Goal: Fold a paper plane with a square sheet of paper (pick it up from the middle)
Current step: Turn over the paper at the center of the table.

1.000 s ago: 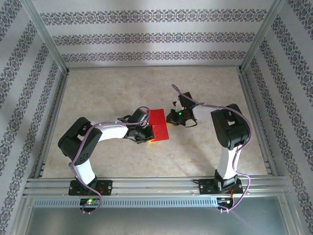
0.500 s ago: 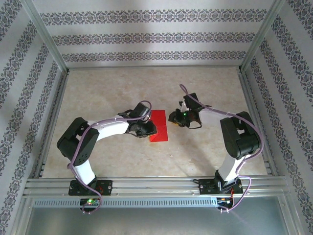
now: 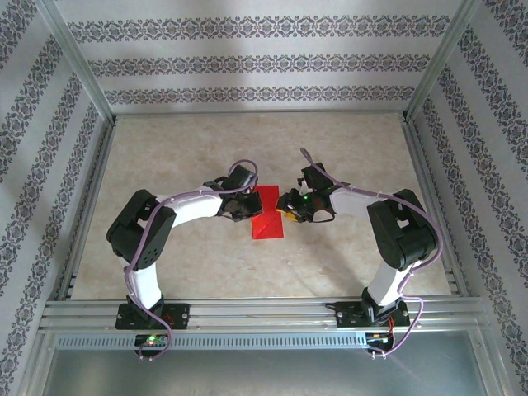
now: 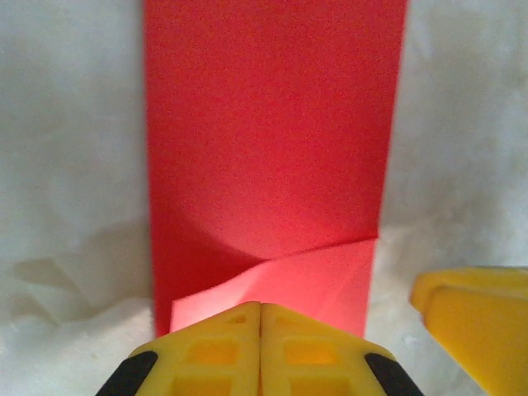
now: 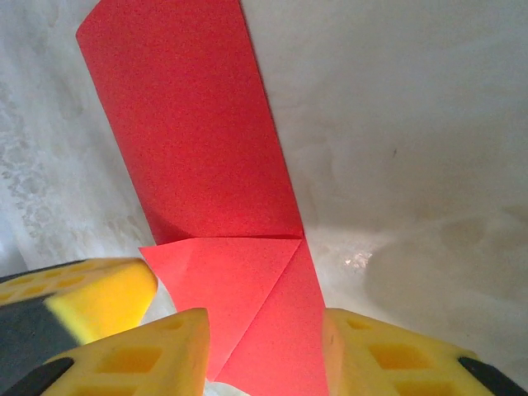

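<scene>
Red paper (image 3: 266,223): where does it lie?

— Mid-tabletop (image 3: 181,148), operator, between your left arm (image 3: 190,216) and your right arm (image 3: 363,198), well clear of all four edges. It is folded into a narrow strip, its long side running roughly from the near edge toward the far edge.

— And the fold itself?

— At the end beneath your wrist cameras, one corner is turned over into a triangular flap (image 5: 206,280). A crease crosses the strip where the flap stops. Beyond it the strip lies flat on the pale, marbled surface.

— The left pincer?

— Your left gripper (image 4: 260,318) is clenched, its yellow fingers (image 4: 214,346) pressed together with no gap, right at the flap end of the strip. The paper's edge runs in under the fingertips. Whether any of it is nipped between them, you cannot tell from these views.

— The right one?

— Your right gripper (image 5: 264,330) stands released. Its yellow fingers (image 5: 388,363) are parted, with the flap end of the strip lying in the gap between them. Nothing is grasped.

— How close are the two?

— Side by side. In your left wrist view, one finger of the right gripper (image 4: 474,322) sits just beside the strip's right edge, apart from the paper. In your right wrist view, a finger of the left gripper (image 5: 91,297) sits just left of the flap. From above, both wrists meet over the strip from opposite sides.
</scene>
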